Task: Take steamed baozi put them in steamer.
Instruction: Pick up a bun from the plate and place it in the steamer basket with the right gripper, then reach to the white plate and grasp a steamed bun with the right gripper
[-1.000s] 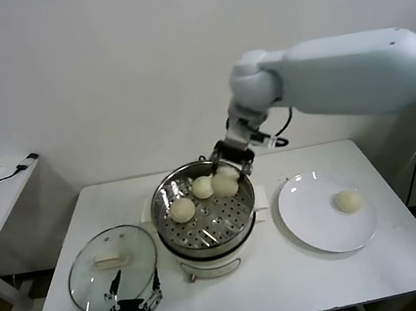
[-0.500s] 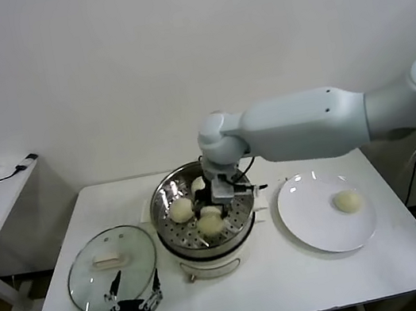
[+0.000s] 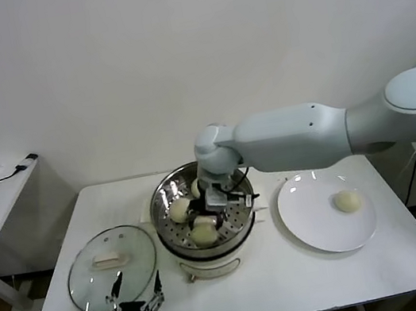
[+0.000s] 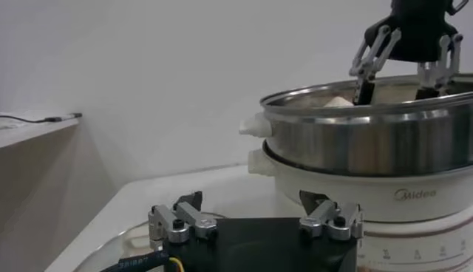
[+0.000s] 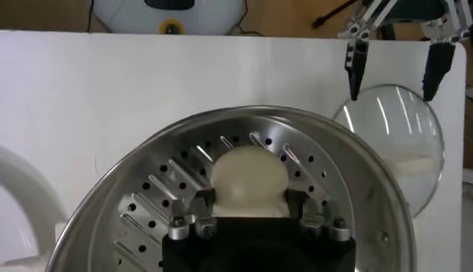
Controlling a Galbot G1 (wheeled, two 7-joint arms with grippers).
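1. Right gripper [image 3: 203,219] is reaching down inside the steamer [image 3: 177,245], over the near part of the tray. Fingers are parted around a bun [image 5: 247,179], one on each side; the wrist view shows them flanking it closely, but I cannot tell if they are touching it. The bun is sitting on the perforated tray, not lifted.
2. Left gripper [image 3: 135,306] is idling at the near-left edge of the table [image 3: 390,272], just near of the glass lid [image 3: 112,267], with its jaws standing wide and nothing between them.
3. The steamer is sitting mid-table on its white base. It is holding three buns: the one at the right gripper [image 3: 203,234], one on the left side of the tray [image 3: 179,210], and one toward the far side [image 3: 194,188], mostly hidden behind the wrist.
4. The plate [image 3: 311,226] is lying right of the steamer, just beside it. It is carrying one bun [image 3: 347,200] on its right half, well apart from either gripper.
5. The lid is lying flat on the table left of the steamer, handle up.
6. Relative to the right gripper: the near bun is directly between its fingers, the left bun is just beside it, and the plate bun is well off to the right.
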